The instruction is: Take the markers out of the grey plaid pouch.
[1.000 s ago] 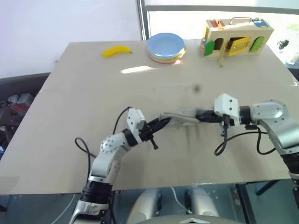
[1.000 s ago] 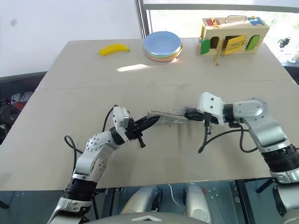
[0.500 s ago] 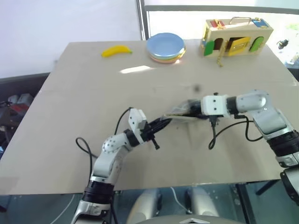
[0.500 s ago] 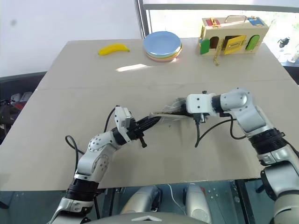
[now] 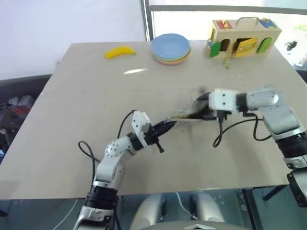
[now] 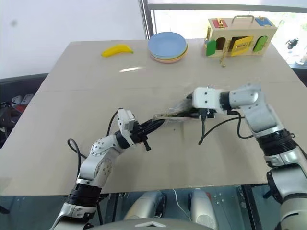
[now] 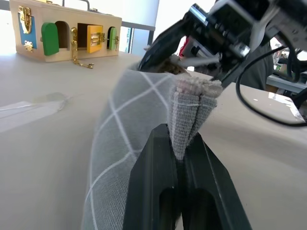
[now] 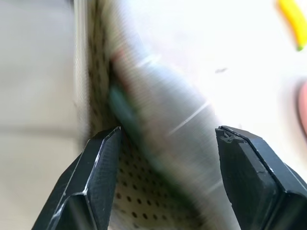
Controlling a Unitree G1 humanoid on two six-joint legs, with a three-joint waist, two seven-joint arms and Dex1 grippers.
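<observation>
the left gripper [image 5: 165, 128], just left of centre in the left eye view, is pressed together on one corner of the grey plaid pouch [image 5: 184, 114]; the left wrist view shows the bunched fabric edge squeezed between its black fingers [image 7: 158, 191]. that pinch looks meant to anchor the pouch, which sits lifted off the table [image 5: 72, 143] near mid-frame, stretched between the two arms. at its other end the right gripper [image 8: 165, 158] is at the pouch's mouth with its fingers spread apart and nothing between them, probably lining up to reach inside. the right wrist view looks into the pouch, where a blurred green shape [image 8: 125, 117] against the dotted lining may be one of the markers; it is too smeared to be sure. no marker lies out on the table, so the task seems barely begun.

along the upper edge, left to right: a yellow banana [image 5: 120, 51], a stack of round plates [image 5: 171, 48] and a wooden latch box [image 5: 243, 37], all well apart from the pouch and not in the way.
</observation>
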